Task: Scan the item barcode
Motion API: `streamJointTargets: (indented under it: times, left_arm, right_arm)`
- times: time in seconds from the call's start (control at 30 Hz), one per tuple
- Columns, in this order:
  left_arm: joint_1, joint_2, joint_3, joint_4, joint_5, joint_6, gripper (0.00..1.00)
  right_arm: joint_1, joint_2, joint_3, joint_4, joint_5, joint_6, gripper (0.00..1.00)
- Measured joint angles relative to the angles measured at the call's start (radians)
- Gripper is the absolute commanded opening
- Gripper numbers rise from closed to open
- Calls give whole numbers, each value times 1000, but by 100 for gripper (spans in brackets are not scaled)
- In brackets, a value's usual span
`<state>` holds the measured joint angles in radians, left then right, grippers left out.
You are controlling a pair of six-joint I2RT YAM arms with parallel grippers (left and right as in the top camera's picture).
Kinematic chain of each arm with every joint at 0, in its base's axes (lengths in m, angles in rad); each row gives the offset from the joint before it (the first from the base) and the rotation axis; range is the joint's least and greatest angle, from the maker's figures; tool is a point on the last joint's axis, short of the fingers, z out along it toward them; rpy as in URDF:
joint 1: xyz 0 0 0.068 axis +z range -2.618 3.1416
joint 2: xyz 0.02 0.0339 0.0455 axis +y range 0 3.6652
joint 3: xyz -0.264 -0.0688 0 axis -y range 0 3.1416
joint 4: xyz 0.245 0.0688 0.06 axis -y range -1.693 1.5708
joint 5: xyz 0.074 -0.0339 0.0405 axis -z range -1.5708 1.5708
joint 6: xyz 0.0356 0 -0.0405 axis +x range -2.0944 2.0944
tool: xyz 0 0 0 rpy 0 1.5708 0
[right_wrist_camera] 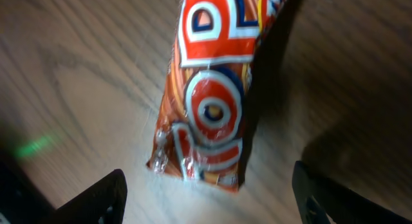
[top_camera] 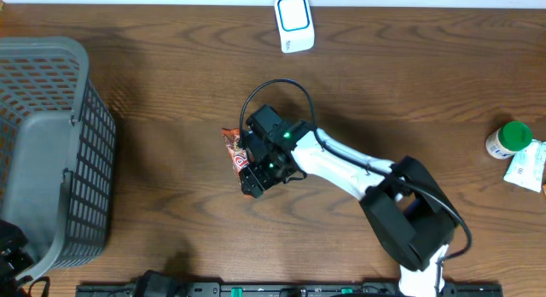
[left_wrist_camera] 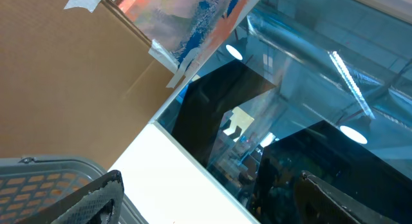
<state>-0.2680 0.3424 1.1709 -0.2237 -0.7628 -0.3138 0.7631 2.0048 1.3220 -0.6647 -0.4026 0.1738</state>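
An orange snack packet (top_camera: 232, 148) with red and white lettering lies flat on the wooden table near the middle. My right gripper (top_camera: 254, 174) hovers over its near end. In the right wrist view the packet (right_wrist_camera: 212, 108) runs away from the camera. Its crimped end sits just ahead of the gap of my right gripper (right_wrist_camera: 208, 180), which is open, one finger on each side and neither touching. No barcode shows on the face that I see. A white scanner (top_camera: 294, 22) stands at the table's far edge. My left gripper (left_wrist_camera: 212, 180) is open and empty, aimed up at the room.
A grey mesh basket (top_camera: 85, 160) fills the left side, with my left arm (top_camera: 10, 250) by its near corner. At the right edge are a green-capped bottle (top_camera: 510, 138) and a white packet (top_camera: 527, 167). The basket's rim (left_wrist_camera: 38, 165) shows in the left wrist view.
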Motion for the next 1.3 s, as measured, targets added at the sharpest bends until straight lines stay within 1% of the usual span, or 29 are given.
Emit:
streamJointTargets:
  times: [0.13, 0.2, 0.23, 0.27, 0.37, 0.4, 0.47, 0.6, 0.7, 0.83, 0.9, 0.97, 1.1, 1.17, 1.3]
  left_arm:
    - [0, 0, 0, 0, 0, 0, 85]
    - [0, 0, 0, 0, 0, 0, 85]
    - [0, 0, 0, 0, 0, 0, 85]
    - [0, 0, 0, 0, 0, 0, 85]
    - [0, 0, 0, 0, 0, 0, 85]
    - [0, 0, 0, 0, 0, 0, 85]
    - [0, 0, 0, 0, 0, 0, 85]
    - [0, 0, 0, 0, 0, 0, 85]
    - [0, 0, 0, 0, 0, 0, 85]
    - [0, 0, 0, 0, 0, 0, 85]
    - [0, 0, 0, 0, 0, 0, 85]
    - [0, 0, 0, 0, 0, 0, 85]
    - [0, 0, 0, 0, 0, 0, 85]
    - [0, 0, 0, 0, 0, 0, 85]
    - [0, 0, 0, 1, 0, 0, 85]
  right_arm:
    - [-6, 11, 0, 35, -47, -5, 73]
    - [-6, 13, 0, 45, -60, -7, 67]
    - [-6, 17, 0, 47, -63, -9, 61]
    - [-6, 23, 0, 47, -65, -12, 58]
    - [-7, 43, 5, 47, -72, -19, 49]
    - [-8, 47, 6, 48, -72, -22, 36]
    - [-9, 55, 11, 50, -71, -20, 1]
    - [-14, 79, 19, 52, -96, -25, 1]
    - [-13, 79, 28, 26, -79, -26, 1]
    - [-20, 70, 79, -152, 42, -26, 1]
    - [-26, 49, 102, -270, 191, -19, 1]
    - [-31, 17, 110, -373, 405, 11, 1]
    - [-28, -58, 116, -491, 816, 81, 1]
    - [-21, -82, 122, -547, 985, 136, 2]
    - [-13, -90, 113, -561, 1159, 214, 2]
